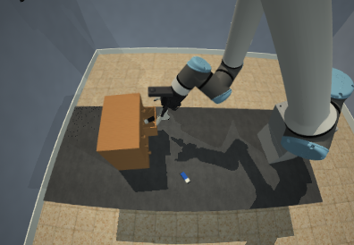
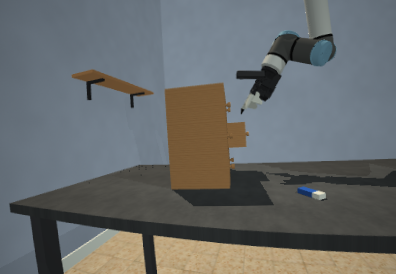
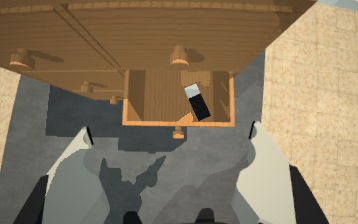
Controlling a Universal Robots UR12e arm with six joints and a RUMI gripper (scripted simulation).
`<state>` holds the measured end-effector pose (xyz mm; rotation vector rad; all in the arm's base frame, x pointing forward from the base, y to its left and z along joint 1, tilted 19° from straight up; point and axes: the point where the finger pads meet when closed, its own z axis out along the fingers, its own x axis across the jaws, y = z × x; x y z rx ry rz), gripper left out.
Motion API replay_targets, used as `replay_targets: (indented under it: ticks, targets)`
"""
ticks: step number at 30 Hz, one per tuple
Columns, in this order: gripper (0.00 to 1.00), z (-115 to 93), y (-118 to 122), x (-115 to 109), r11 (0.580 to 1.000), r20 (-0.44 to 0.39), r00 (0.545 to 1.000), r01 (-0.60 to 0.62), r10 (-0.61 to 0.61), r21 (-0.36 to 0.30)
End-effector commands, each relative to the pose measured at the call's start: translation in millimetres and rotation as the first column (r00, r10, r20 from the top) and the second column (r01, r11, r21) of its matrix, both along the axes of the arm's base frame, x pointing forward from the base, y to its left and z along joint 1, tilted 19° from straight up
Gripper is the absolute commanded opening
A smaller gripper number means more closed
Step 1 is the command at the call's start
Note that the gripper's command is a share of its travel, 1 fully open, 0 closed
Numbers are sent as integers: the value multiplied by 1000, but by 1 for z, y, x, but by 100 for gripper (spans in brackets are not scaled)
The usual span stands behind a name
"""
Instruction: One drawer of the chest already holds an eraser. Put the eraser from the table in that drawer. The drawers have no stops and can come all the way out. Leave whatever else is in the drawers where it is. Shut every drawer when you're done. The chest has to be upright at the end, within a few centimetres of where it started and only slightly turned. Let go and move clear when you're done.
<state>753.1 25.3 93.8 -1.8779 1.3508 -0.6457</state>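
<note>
A wooden chest (image 1: 122,130) stands upright on the dark table and shows in the side view (image 2: 197,136). One middle drawer (image 2: 237,135) is pulled partly out. From the wrist view, this open drawer (image 3: 178,98) holds a black-and-white eraser (image 3: 197,102). A blue-and-white eraser (image 1: 185,177) lies on the table in front of the chest, also in the side view (image 2: 312,193). My gripper (image 2: 246,105) is open and empty, hovering above and in front of the open drawer, near the top drawer's knob (image 2: 227,106). It also shows in the wrist view (image 3: 170,150).
A wooden wall shelf (image 2: 110,83) hangs on the left wall. Other drawer knobs (image 3: 179,55) show on the chest front. The arm's base (image 1: 307,130) stands at the table's right side.
</note>
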Motion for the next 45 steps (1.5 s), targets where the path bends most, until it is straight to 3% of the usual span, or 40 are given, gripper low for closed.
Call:
replay_targets:
  ticks: [1, 30, 45]
  targets:
    - [100, 3, -2, -5, 1000, -26, 1000, 2, -2, -8]
    - [100, 28, -16, -53, 997, -252, 967, 9, -29, -81]
    - [100, 45, -26, -86, 991, -404, 913, 3, -57, -133]
